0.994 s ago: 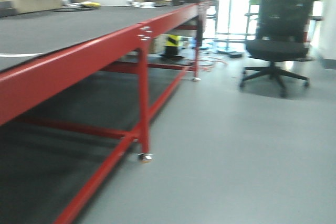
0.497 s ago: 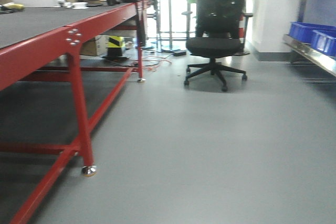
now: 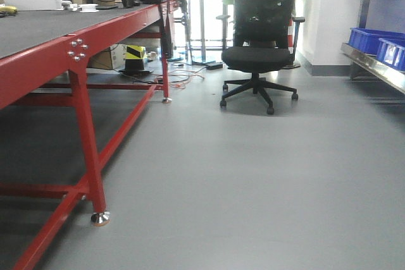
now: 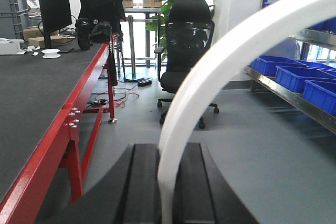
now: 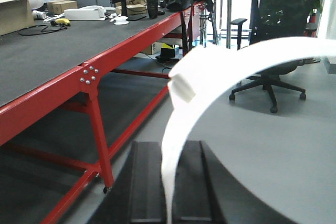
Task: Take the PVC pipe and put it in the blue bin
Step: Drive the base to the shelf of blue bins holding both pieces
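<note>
In the left wrist view a white curved PVC pipe (image 4: 220, 61) rises from between the black fingers and arcs up to the right; my left gripper (image 4: 168, 149) is shut on it. The right wrist view shows a similar white curved pipe (image 5: 236, 61) with a socket end, on which my right gripper (image 5: 167, 146) is shut. Whether both hold one piece I cannot tell. Blue bins (image 3: 368, 38) sit on a metal shelf at the right, also visible from the left wrist as blue bins (image 4: 294, 74). Neither gripper nor pipe appears in the front view.
A long red-framed table (image 3: 38, 61) with a black top runs along the left, its leg (image 3: 88, 156) close by. A black office chair (image 3: 256, 55) stands ahead on the grey floor. Cables, boxes and a monitor (image 4: 52, 3) lie beyond.
The front view has swung to the right: the red table slid leftward, the chair moved from the right toward the middle, and the shelf with blue bins came into view.
</note>
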`<state>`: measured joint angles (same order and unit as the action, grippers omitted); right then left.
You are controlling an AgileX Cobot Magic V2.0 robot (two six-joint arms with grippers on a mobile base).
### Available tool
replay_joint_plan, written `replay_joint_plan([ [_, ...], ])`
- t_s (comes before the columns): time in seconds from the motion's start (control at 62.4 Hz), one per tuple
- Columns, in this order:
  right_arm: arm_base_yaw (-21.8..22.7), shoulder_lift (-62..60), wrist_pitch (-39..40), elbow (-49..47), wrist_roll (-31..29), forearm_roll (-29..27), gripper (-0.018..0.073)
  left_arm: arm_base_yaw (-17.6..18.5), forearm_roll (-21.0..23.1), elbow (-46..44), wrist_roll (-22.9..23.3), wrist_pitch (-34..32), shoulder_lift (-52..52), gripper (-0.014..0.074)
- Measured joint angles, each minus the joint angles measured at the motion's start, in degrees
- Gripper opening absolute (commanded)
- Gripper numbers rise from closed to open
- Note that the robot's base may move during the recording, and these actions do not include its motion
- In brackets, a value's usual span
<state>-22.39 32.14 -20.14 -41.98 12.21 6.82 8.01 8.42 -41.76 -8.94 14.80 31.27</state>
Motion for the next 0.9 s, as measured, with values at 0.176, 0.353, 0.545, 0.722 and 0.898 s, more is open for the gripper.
replay_joint_plan([
  [0.176, 0.0, 0.0, 0.0, 0.0, -0.1, 0.0, -0.0168, 0.0, 0.0, 0.0, 0.0, 0.0, 0.0, -0.0111],
  [0.353, 0.0, 0.0, 0.0, 0.0, -0.1, 0.1, -0.0168, 0.0, 0.0, 0.0, 0.0, 0.0, 0.0, -0.0111],
  [0.545, 0.0, 0.0, 0.0, 0.0, 0.0, 0.1, -0.0168, 0.0, 0.0, 0.0, 0.0, 0.0, 0.0, -0.0111],
  [0.722, 0.0, 0.0, 0.0, 0.0, 0.0, 0.1, -0.0168, 0.0, 0.0, 0.0, 0.0, 0.0, 0.0, -0.0111],
  [0.898, 0.0, 0.0, 0.0, 0.0, 0.0, 0.1, -0.0168, 0.0, 0.0, 0.0, 0.0, 0.0, 0.0, -0.0111],
])
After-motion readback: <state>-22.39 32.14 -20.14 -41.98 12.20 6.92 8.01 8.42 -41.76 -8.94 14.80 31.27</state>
